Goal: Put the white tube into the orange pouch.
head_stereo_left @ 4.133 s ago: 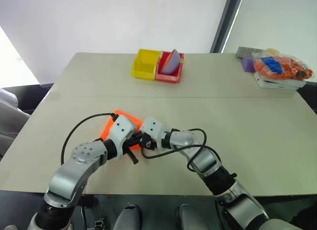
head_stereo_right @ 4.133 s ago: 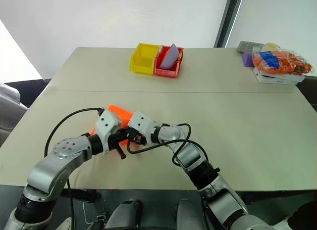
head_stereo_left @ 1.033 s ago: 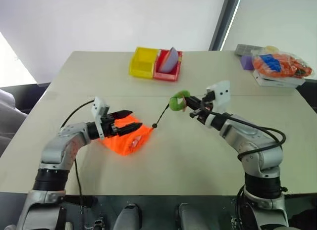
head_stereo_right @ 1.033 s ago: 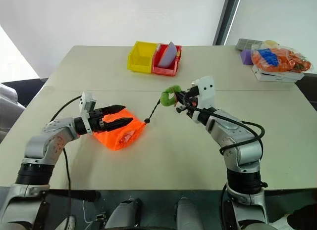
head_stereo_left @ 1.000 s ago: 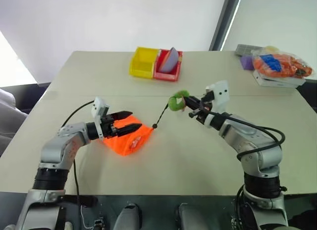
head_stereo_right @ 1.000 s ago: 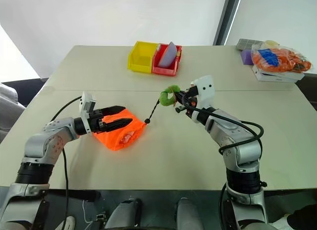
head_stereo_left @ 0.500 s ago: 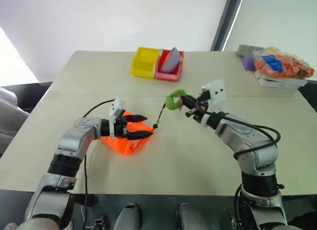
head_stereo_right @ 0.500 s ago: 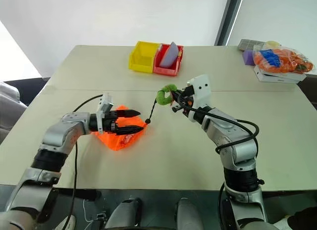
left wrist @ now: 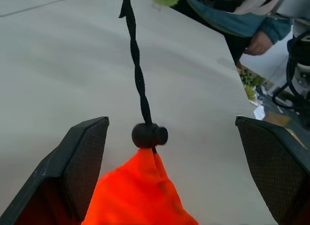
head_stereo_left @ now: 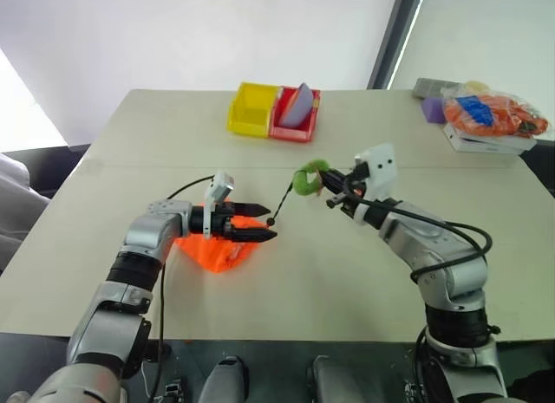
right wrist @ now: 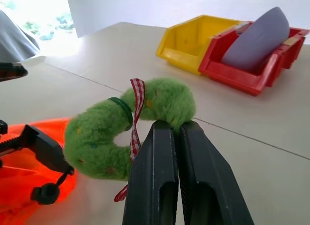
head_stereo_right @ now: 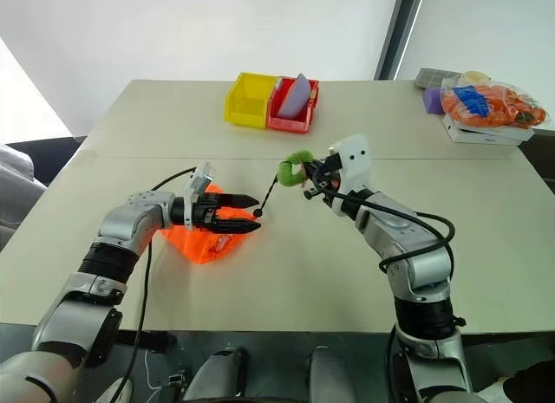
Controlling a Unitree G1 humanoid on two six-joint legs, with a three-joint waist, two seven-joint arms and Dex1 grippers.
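Observation:
The orange pouch (head_stereo_left: 215, 250) lies on the table, its neck drawn together at a black cord lock (left wrist: 149, 135). My left gripper (head_stereo_left: 267, 223) is open and level over the pouch's neck, one finger on each side of the cord lock without touching it. A black cord (head_stereo_left: 283, 199) runs up from the lock to a fuzzy green C-shaped piece (head_stereo_left: 308, 178). My right gripper (right wrist: 174, 126) is shut on that piece and holds it above the table. The white tube is hidden.
A yellow bin (head_stereo_left: 253, 111) and a red bin (head_stereo_left: 305, 124) holding a grey-purple piece stand at the table's far middle. At the far right lie a clear bag of orange and blue items (head_stereo_left: 494, 115) and a purple block (head_stereo_left: 432, 112).
My left gripper has moved right along the pouch to its neck, and is now open. The right gripper has shut on the green piece and lifted it.

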